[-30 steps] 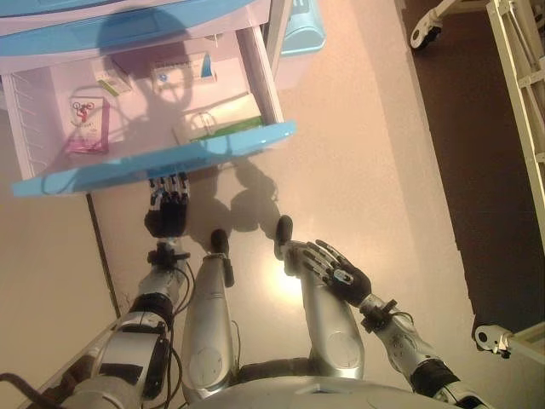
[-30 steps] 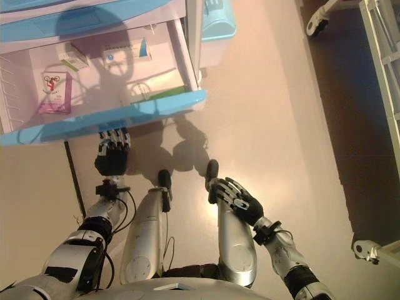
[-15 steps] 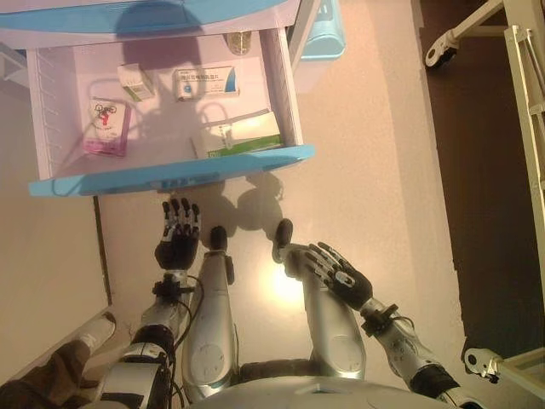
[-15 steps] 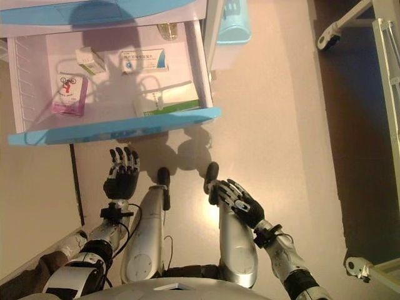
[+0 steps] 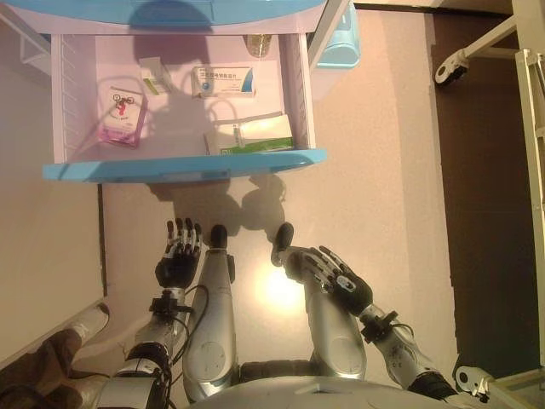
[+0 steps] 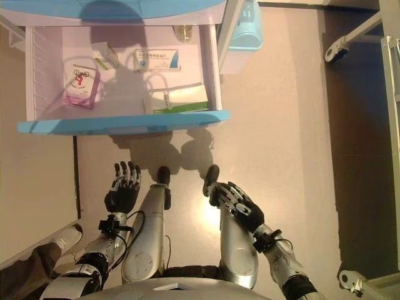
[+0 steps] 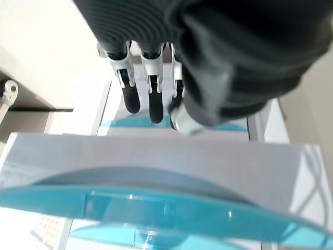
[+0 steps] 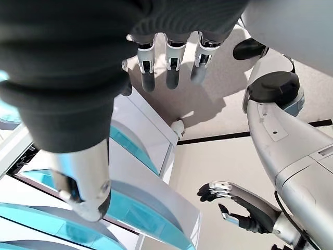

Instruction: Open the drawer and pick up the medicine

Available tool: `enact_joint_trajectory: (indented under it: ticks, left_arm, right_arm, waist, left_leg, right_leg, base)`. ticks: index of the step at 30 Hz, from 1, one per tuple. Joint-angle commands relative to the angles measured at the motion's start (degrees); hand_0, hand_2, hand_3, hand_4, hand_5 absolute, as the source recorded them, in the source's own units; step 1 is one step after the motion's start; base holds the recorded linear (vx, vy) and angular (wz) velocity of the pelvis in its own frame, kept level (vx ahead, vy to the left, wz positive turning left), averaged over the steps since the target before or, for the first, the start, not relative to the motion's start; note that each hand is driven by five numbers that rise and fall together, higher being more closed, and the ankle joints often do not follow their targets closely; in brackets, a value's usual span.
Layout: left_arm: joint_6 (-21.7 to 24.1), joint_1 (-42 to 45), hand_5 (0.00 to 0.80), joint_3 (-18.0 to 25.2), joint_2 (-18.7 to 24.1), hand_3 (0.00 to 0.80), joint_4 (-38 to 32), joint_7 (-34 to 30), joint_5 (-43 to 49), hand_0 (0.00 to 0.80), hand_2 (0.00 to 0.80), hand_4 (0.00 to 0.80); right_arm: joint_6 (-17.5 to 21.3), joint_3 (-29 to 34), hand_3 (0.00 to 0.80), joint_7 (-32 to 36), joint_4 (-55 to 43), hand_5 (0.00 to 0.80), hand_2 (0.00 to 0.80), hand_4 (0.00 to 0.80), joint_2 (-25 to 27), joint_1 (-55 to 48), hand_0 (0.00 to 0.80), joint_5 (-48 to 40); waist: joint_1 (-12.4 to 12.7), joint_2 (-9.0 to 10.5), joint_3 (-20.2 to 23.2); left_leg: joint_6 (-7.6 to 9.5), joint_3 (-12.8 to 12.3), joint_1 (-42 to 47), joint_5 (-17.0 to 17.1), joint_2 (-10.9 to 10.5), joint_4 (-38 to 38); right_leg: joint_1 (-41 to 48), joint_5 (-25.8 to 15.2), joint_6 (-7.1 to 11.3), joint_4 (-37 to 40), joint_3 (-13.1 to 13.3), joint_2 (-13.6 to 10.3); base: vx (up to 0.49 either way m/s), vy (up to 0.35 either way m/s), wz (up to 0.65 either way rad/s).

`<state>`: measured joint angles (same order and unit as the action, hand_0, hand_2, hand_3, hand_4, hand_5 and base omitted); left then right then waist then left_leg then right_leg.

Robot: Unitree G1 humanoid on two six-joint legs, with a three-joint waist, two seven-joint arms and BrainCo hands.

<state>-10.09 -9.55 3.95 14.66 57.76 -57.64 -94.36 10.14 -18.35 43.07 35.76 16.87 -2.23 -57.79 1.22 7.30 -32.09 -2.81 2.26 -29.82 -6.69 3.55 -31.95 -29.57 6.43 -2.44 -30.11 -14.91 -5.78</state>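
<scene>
The drawer (image 5: 183,164) with a light blue front stands pulled open at the top of the eye views. Inside lie a white and green medicine box (image 5: 252,135) near the front right, a pink packet (image 5: 120,115) at the left, a white and blue box (image 5: 223,80) and a small box (image 5: 154,75) at the back, and a small bottle (image 5: 257,43). My left hand (image 5: 178,256) is open and empty, below the drawer front and apart from it. My right hand (image 5: 334,277) is open and empty, low at the right.
A light blue bin (image 5: 340,34) stands right of the cabinet. A dark floor area with a wheeled white frame (image 5: 477,51) lies at the right. A person's shoe and trouser leg (image 5: 60,354) show at the lower left.
The camera has shifted, so the drawer shows more squarely. My left hand has dropped back from just under the drawer front and now hangs well below it. My right hand has stayed put.
</scene>
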Motion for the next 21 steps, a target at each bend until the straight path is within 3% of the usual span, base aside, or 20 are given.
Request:
enact_joint_trajectory:
  ticks: [1, 3, 5, 9, 10, 11, 13, 16, 21]
  left_arm:
    - [2.0, 4.96, 0.0, -0.58, 0.65, 0.0, -0.83, 2.22, 7.75, 0.0, 0.0, 0.0]
    - [6.48, 5.24, 0.0, -1.77, 1.12, 0.0, -0.35, 5.93, 11.69, 0.0, 0.0, 0.0]
    - [8.03, 5.36, 0.0, -2.57, 1.42, 0.0, -0.2, 7.98, 14.49, 0.0, 0.0, 0.0]
    - [12.21, 6.64, 0.0, -4.4, 2.68, 0.0, -1.11, 13.84, 21.39, 0.0, 0.0, 0.0]
    - [13.08, 7.39, 0.0, -4.62, 3.02, 0.0, -1.82, 16.41, 21.95, 0.0, 0.0, 0.0]
    - [13.02, 9.26, 0.0, -3.96, 3.79, 0.0, -4.79, 19.2, 22.47, 0.0, 0.0, 0.0]
    - [14.58, 12.59, 0.0, -3.08, 4.27, 0.0, -6.05, 21.06, 24.4, 0.0, 0.0, 0.0]
    - [17.74, 16.09, 0.0, -2.16, 4.9, 0.0, -5.43, 21.9, 27.93, 0.0, 0.0, 0.0]
    - [17.35, 18.22, 0.0, -0.5, 6.54, 0.0, -3.94, 23.54, 30.4, 0.0, 0.0, 0.0]
  right_arm:
    - [1.72, 0.93, 0.0, 1.89, -3.37, 0.0, 0.0, 0.0, -0.58, -4.69, 0.0, 0.42]
    - [3.72, 1.74, 0.0, -1.83, -2.76, 0.0, 0.0, 0.0, -0.52, -4.5, 0.0, 1.0]
    - [5.88, 2.44, 0.0, -5.37, -2.11, 0.0, 0.0, 0.0, -0.4, -4.07, 0.0, 0.52]
    - [14.75, 5.28, 0.0, -17.56, -1.95, 0.0, 0.0, 0.0, 1.02, -3.45, 0.0, 3.52]
    - [19.07, 6.27, 0.0, -25.09, -3.02, 0.0, 0.0, 0.0, 1.98, -3.32, 0.0, 8.78]
    - [19.53, 8.3, 0.0, -31.12, -8.53, 0.0, 0.0, 0.0, 3.96, -3.53, 0.0, 12.42]
    - [20.99, 10.89, 0.0, -39.41, -15.68, 0.0, 0.0, 0.0, 6.79, -4.73, 0.0, 20.09]
    - [25.13, 15.28, 0.0, -47.96, -24.53, 0.0, 0.0, 0.0, 10.28, -5.86, 0.0, 35.75]
    - [20.11, 22.9, 0.0, -55.54, -35.61, 0.0, 0.0, 0.0, 24.33, -1.09, 0.0, 54.58]
  waist:
    - [0.59, 0.24, 2.29]
    - [0.51, -0.29, 2.29]
    - [0.52, -0.72, 2.29]
    - [0.36, -1.49, 2.29]
    - [0.25, -1.7, 2.29]
    - [0.18, -1.91, 2.29]
    - [0.06, -1.65, 2.29]
    - [-0.18, -1.6, 2.29]
    - [0.11, -1.94, 2.29]
  left_leg:
    - [3.21, -4.37, 3.35, -0.72, -1.55, 6.9]
    - [3.25, -4.6, 3.79, -0.42, -1.63, 7.33]
    - [3.22, -4.69, 4.19, -0.16, -1.7, 7.68]
    - [3.37, -5.01, 5.29, 0.0, -1.99, 8.6]
    - [3.46, -5.15, 5.59, -0.03, -2.05, 8.76]
    - [3.88, -5.44, 5.44, 1.42, -1.64, 9.77]
    - [4.28, -5.72, 6.34, 1.12, -1.56, 10.22]
    - [4.8, -6.18, 7.89, 0.9, -1.45, 11.19]
    - [5.34, -7.16, 9.91, 0.28, -1.8, 12.79]
  right_leg:
    - [1.92, 9.63, 3.24, -11.47, -0.49, 0.27]
    - [2.04, 9.25, 3.38, -11.32, -0.5, 0.0]
    - [2.27, 8.92, 3.51, -11.07, -0.53, -0.21]
    - [3.04, 7.55, 4.19, -10.01, -0.23, -0.36]
    - [3.28, 6.87, 4.56, -9.66, -0.05, -0.48]
    - [3.18, 4.66, 4.38, -8.29, -0.44, -0.41]
    - [4.0, 3.38, 5.14, -7.46, -0.05, -0.49]
    - [5.14, 1.88, 6.2, -6.63, 0.54, -0.78]
    - [6.72, -0.31, 8.02, -4.6, 1.13, -1.68]
  base:
    - [0.0, 0.0, 0.0]
    - [0.006, 0.01, 0.02]
    - [0.017, 0.022, 0.05]
    - [0.032, 0.024, 0.06]
    - [-0.016, 0.007, 0.05]
    - [0.0, 0.0, 0.0]
    - [0.037, -0.008, -0.04]
    - [0.077, 0.007, -0.04]
    - [0.045, 0.039, -0.01]
